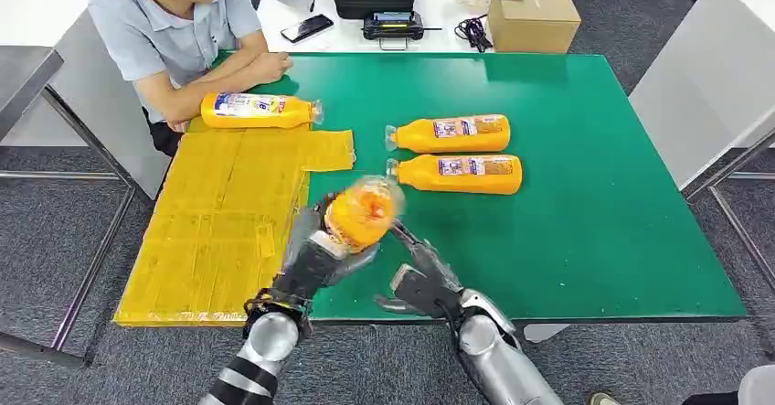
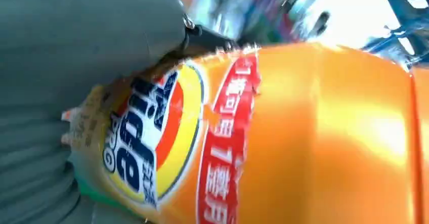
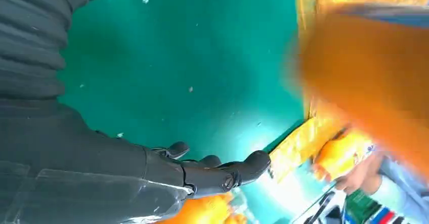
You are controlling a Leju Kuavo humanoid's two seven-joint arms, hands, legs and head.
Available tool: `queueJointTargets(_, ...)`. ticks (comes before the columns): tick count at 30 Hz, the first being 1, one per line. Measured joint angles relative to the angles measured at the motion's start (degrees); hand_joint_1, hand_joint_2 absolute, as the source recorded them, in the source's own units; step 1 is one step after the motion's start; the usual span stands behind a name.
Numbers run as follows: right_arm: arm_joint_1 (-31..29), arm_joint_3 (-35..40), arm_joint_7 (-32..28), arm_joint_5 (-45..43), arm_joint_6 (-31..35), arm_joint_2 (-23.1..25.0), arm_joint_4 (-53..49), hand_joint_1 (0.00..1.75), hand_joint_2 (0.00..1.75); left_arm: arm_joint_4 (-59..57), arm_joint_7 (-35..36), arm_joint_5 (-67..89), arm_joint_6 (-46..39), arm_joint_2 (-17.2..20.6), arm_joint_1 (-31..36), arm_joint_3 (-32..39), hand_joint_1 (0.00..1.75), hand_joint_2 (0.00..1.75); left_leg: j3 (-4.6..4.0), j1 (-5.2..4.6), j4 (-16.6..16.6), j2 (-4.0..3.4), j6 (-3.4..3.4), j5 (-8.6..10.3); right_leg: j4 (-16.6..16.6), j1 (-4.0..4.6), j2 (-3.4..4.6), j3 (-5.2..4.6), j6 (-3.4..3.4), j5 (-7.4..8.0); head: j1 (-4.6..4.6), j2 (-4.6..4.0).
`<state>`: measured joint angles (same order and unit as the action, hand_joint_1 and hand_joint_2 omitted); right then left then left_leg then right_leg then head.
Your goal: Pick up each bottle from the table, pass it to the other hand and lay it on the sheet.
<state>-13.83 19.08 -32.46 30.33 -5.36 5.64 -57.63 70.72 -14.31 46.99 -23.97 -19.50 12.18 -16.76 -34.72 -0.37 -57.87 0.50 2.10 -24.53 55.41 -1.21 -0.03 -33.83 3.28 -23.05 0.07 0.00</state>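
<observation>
One bottle (image 1: 260,111) lies at the sheet's (image 1: 219,231) far edge. Left hand (image 1: 315,254) grips a blurred bottle (image 1: 363,211) above the bench (image 1: 594,195); right hand (image 1: 422,282) is empty, fingers apart. Two bottles (image 1: 450,133) (image 1: 457,174) wait.

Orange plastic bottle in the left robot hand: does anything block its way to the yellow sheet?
Nothing visible does. The orange plastic bottle is held up by the left robot hand beside the yellow sheet, whose near part is bare. Another orange bottle lies at its far edge.
</observation>
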Motion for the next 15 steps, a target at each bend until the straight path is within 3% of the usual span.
queueJointTargets(2,0.24,-0.68,0.13,0.46,0.00,0.15,-1.14,0.00,1.75,2.69,3.46,13.51,-1.12,0.04,-0.02,0.87,1.75,1.75,0.00,0.00,0.00,0.00,0.00,0.00,0.00,0.00,0.00,0.00,0.00,0.00,0.00,0.00)
queueJointTargets(7,0.86,-1.99,0.31,0.68,-0.02,0.33,-3.15,0.00,1.75,6.33,5.20,14.59,-2.00,0.04,-0.05,3.24,1.75,1.75,0.02,0.00,0.00,0.01,0.00,0.01,0.00,0.00,-0.01,0.01,0.00,0.00,0.00,0.00)
queueJointTargets(11,1.01,-2.69,0.26,0.85,-0.66,0.31,-3.65,0.00,1.75,7.04,13.29,34.29,-1.82,0.31,0.24,5.01,1.75,1.75,0.02,0.00,0.00,-0.01,0.00,0.01,0.00,0.00,0.01,0.00,0.00,0.00,0.02,0.00)
queueJointTargets(15,1.05,-3.11,-0.08,0.66,-0.81,0.31,-3.63,0.00,1.75,6.87,14.57,37.49,-1.76,0.48,0.43,6.51,1.75,1.75,0.01,0.00,0.00,0.01,0.00,0.01,0.00,-0.01,0.00,0.00,0.00,0.00,0.02,0.00)
